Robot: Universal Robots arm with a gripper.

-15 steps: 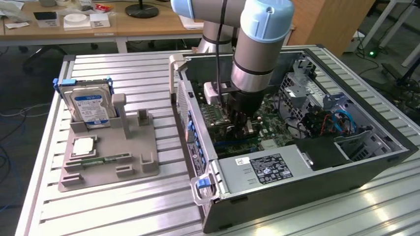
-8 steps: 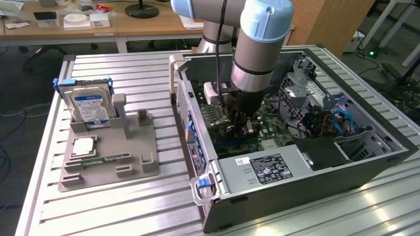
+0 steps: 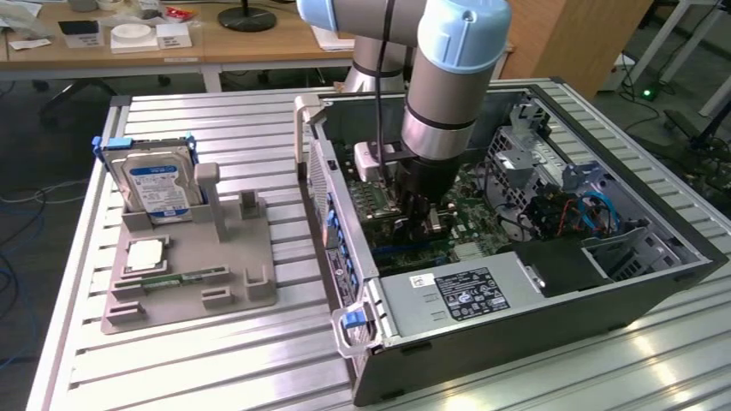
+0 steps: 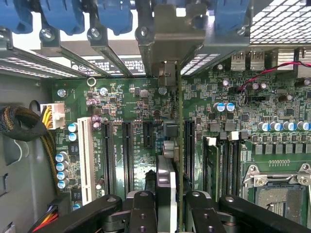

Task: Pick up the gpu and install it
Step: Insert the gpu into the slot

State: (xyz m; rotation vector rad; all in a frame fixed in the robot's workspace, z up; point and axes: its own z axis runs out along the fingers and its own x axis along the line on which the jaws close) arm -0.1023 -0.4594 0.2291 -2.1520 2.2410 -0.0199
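At the wrist view's centre, the pincer [image 4: 167,213] grips the gpu [image 4: 179,145] edge-on, upright above the motherboard [image 4: 131,104] inside the open computer case [image 3: 639,282]. If the card sits slightly off its slot [image 4: 189,145], pressing down could likely jam it or bend its bracket [image 4: 170,43].

Silver-grey arm [image 3: 440,94], pale-blue joints, black pincer [image 3: 417,214]
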